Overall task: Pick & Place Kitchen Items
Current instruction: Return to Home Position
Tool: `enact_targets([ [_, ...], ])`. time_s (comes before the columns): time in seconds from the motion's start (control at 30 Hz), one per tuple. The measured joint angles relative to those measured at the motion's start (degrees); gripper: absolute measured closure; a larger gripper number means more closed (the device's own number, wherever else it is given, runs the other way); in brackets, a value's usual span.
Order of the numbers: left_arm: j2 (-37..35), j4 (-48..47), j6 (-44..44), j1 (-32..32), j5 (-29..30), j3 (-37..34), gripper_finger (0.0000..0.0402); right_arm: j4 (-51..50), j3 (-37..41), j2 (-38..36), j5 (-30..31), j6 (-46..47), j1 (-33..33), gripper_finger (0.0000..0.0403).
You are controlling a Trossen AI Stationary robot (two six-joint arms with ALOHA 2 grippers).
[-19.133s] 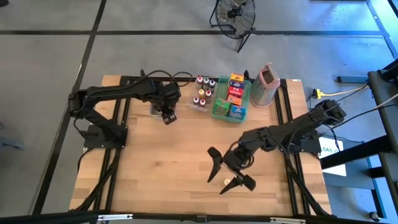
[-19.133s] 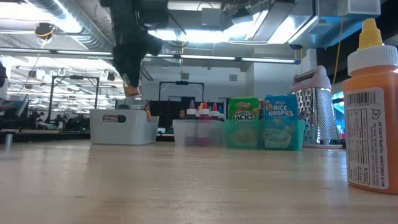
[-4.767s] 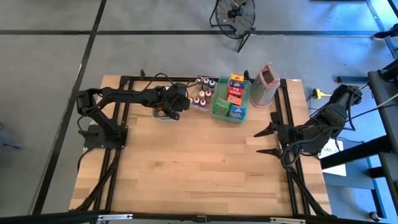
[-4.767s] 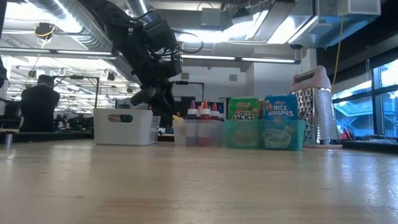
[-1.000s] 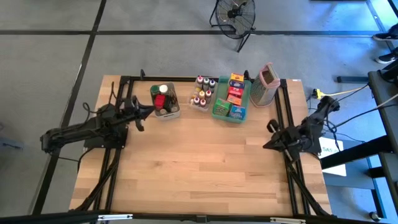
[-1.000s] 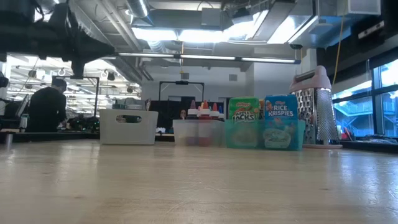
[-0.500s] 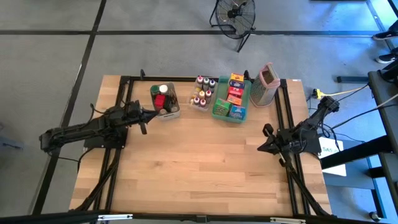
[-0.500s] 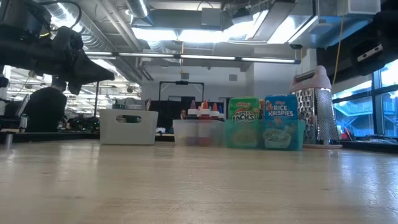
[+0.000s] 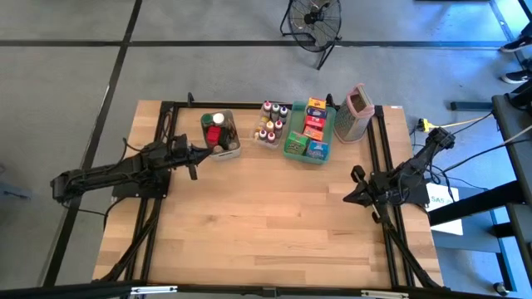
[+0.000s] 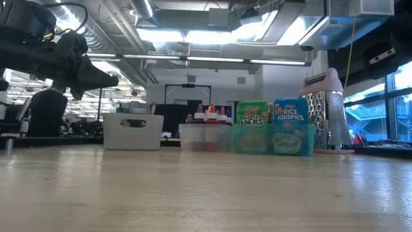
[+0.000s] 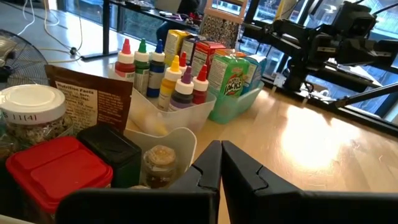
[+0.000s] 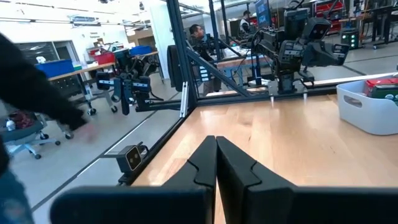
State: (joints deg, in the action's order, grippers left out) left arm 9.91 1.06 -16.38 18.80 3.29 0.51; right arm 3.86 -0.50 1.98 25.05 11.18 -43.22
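Resting by the left edge of the table [image 9: 249, 232], the left gripper [image 9: 192, 159] has its two fingers pressed together and holds nothing. It points at the gray bin [image 10: 132, 135], which is near it. The right gripper [image 9: 352, 189] sits at the right edge, also closed up tight and holding nothing. All the wood in the middle and front is open room.

The kitchen items stand along the far edge: jars [image 9: 218, 124] in the gray bin, little bottles [image 9: 271, 121] in the clear bin [image 10: 193, 138], and food boxes [image 9: 311, 126] in the green bin [image 10: 309, 139]. The grater [image 9: 356, 112] is next to that.

A few seconds ago the left gripper was over the gray bin and the right one was wide open. The orange bottle that stood at the front is gone from there.

One blue box [image 10: 291, 118] reads "RICE KRISPIES". The green box [image 10: 252, 114] beside it seems to say "Apple Jacks", but part is hidden. A brown packet [image 11: 87, 93] reads "Nutrition Facts".
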Motion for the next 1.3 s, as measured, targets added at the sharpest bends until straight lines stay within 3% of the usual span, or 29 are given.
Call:
enact_targets([
  [0.97, 0.0, 0.0, 0.0, 0.0, 0.0, 0.0, 0.0395, 0.0, -0.1, -0.7, -0.3, 0.1, 0.3, 0.0394],
  [1.3, 0.0, 0.0, 0.0, 0.0, 0.1, 0.0, 0.0394, 0.6, -0.2, -1.8, 0.3, 0.1, 11.5, 0.0394],
])
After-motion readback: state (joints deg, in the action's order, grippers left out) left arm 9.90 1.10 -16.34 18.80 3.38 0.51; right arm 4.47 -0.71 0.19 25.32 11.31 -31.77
